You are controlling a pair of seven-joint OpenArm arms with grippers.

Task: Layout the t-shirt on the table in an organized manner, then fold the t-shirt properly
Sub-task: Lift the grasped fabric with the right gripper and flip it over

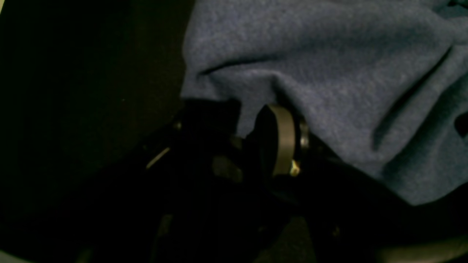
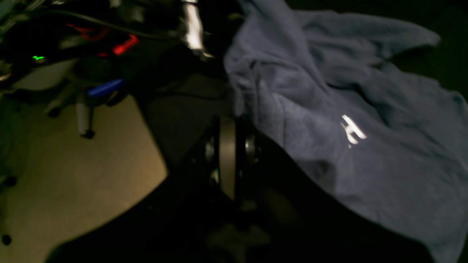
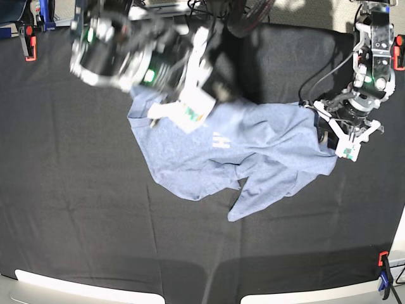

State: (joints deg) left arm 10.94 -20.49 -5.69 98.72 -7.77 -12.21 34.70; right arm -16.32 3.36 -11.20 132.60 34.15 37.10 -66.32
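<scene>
While crumpled on table (image 3: 76, 209), t-shirt (image 3: 253, 152) — right pincer (image 2: 239, 109) clamped on it

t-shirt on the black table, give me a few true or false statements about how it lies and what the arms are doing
1. The t-shirt lies flat and neatly folded. False: it is crumpled and spread unevenly.
2. White lettering shows on the shirt. True.
3. The right pincer is at the shirt's top edge, near the base view's middle. True.
4. The left pincer is far from the shirt. False: it is at the shirt's edge on the base view's right.
5. The table is covered in white cloth. False: the cloth is black.
</scene>
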